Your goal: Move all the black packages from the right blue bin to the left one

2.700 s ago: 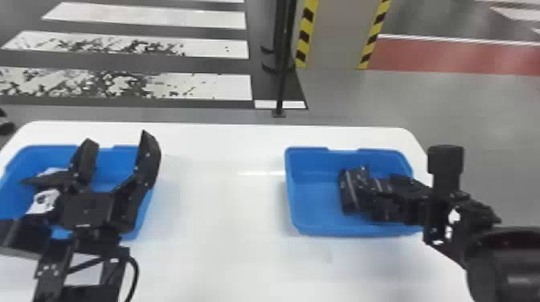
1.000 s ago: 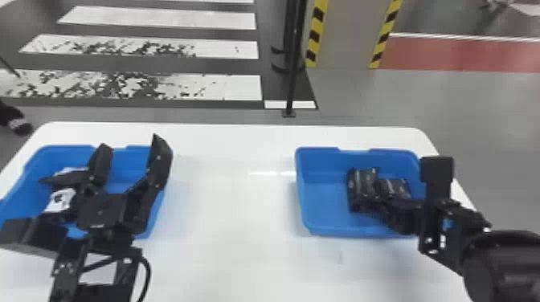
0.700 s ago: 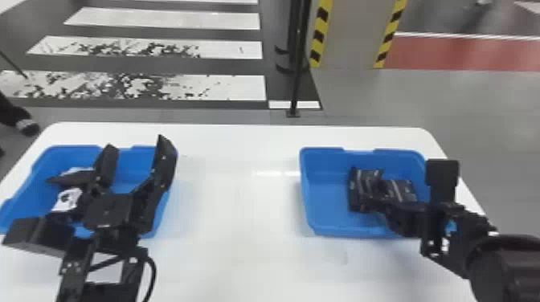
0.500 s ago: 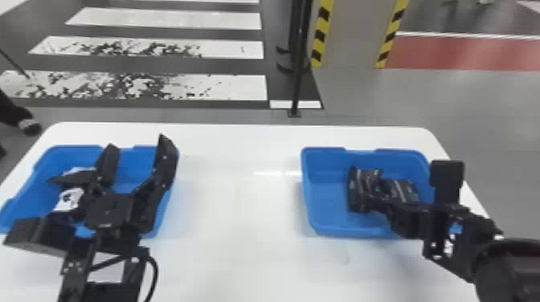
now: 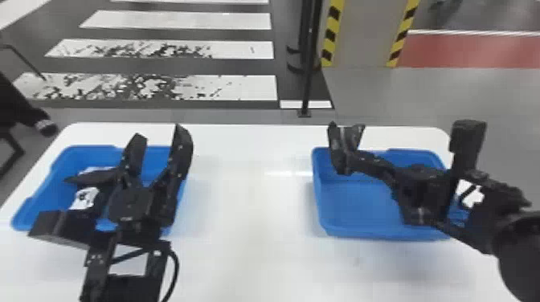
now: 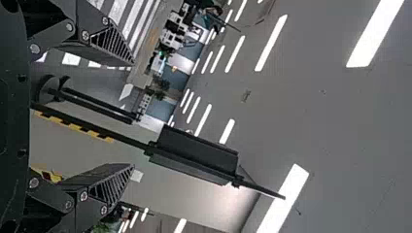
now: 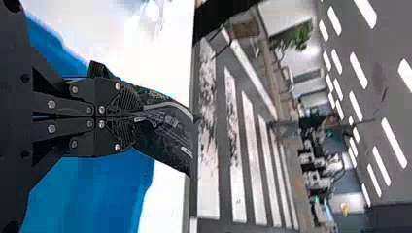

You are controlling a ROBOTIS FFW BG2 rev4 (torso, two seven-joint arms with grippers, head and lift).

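In the head view, my right gripper is raised over the left rear part of the right blue bin, shut on a black package. From the right wrist view, the right gripper has its fingertips pressed together on that glossy black package, which sticks out beyond them. The right arm hides part of the bin floor. My left gripper stands open and empty above the left blue bin; its fingers are spread in the left wrist view. A package with a white patch lies in the left bin.
A white table carries both bins, with a wide stretch of tabletop between them. My left arm covers the right part of the left bin. Behind the table stands a thin black post.
My right gripper has lifted from inside the right bin, moving up and toward its rear left, bringing the black package with it. The left arm holds its pose.
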